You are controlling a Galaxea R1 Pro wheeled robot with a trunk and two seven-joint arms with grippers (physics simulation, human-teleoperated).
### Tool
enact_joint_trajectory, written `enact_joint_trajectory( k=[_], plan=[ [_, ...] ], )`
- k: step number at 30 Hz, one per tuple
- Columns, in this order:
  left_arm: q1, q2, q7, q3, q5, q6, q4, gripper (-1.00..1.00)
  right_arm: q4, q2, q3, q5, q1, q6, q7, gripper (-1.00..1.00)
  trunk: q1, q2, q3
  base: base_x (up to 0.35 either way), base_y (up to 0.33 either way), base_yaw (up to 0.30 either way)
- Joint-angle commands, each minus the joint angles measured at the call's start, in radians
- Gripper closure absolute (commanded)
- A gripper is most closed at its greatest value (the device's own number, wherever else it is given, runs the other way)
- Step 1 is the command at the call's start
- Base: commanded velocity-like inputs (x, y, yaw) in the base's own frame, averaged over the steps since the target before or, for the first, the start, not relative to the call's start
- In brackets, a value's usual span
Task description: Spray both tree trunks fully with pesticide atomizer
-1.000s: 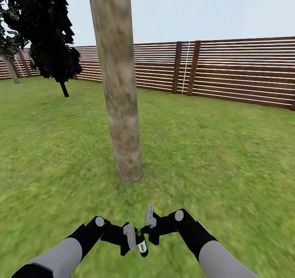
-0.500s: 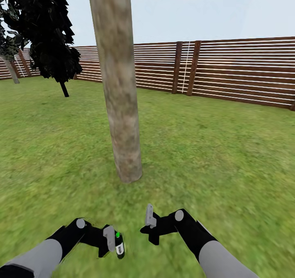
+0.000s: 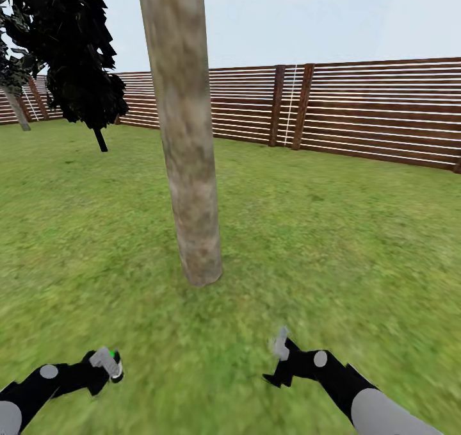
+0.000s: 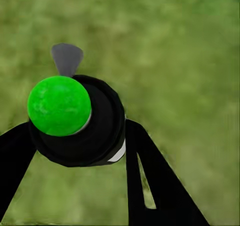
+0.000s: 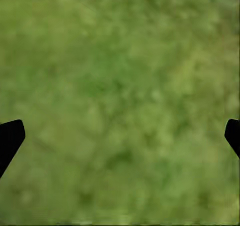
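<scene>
You are facing a thick pale tree trunk point(image 3: 186, 140) that stands upright in the grass point(image 3: 333, 243) just ahead of you, slightly left of centre, its base planted not far beyond your arms. Your left pincer point(image 3: 107, 362) is low at the near left and is closed around the sprayer point(image 3: 114, 360); from the left wrist you can see the sprayer's black body point(image 4: 95, 131) and its round green cap point(image 4: 59, 105) wedged between the 2 black fingers point(image 4: 150, 181), with a small grey nozzle tab point(image 4: 66, 59) poking out past the cap, all hanging above the lawn. Your right pincer point(image 3: 279, 348) is at the near right, holding nothing; in the right wrist view its 2 finger tips point(image 5: 10, 138) sit far apart at the edges with only grass between them, so it is spread wide. The 2 arms are well apart from each other, and both are short of the trunk. Further off on the left stands a dark-leaved conifer point(image 3: 73, 50), and a brown slatted fence point(image 3: 358, 111) runs across the far side of the lawn under a pale sky.
</scene>
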Motion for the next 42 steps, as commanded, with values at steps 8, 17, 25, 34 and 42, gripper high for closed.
enact_joint_trajectory(
  k=[8,17,25,34,42],
  plan=[
    [0.019,-0.150,0.568,0.180,0.132,-0.002,0.146,1.00,0.318,-0.010,-0.002,-0.404,0.089,-0.262,-0.722,-1.00,0.000,0.000,0.000,0.000,0.000,0.000],
    [0.031,-0.251,0.631,0.183,0.136,0.113,0.147,1.00,0.323,-0.011,-0.001,-0.570,0.116,-0.365,-0.783,-1.00,0.000,0.000,0.000,0.000,0.000,0.000],
    [0.020,-0.259,0.630,0.187,0.203,0.391,0.057,1.00,0.322,-0.011,-0.001,-0.695,0.140,-0.403,-0.786,-1.00,0.000,0.000,0.000,0.212,0.000,0.000],
    [0.020,-0.261,0.629,0.182,0.227,0.475,-0.006,1.00,0.323,-0.010,-0.001,-0.729,0.149,-0.408,-0.783,-1.00,0.000,0.000,0.002,0.192,-0.198,-0.074],
    [0.019,-0.256,0.629,0.182,0.228,0.476,-0.045,1.00,0.324,-0.010,0.000,-0.728,0.150,-0.408,-0.784,-1.00,0.000,0.000,0.002,0.069,-0.248,-0.250]
  ],
)
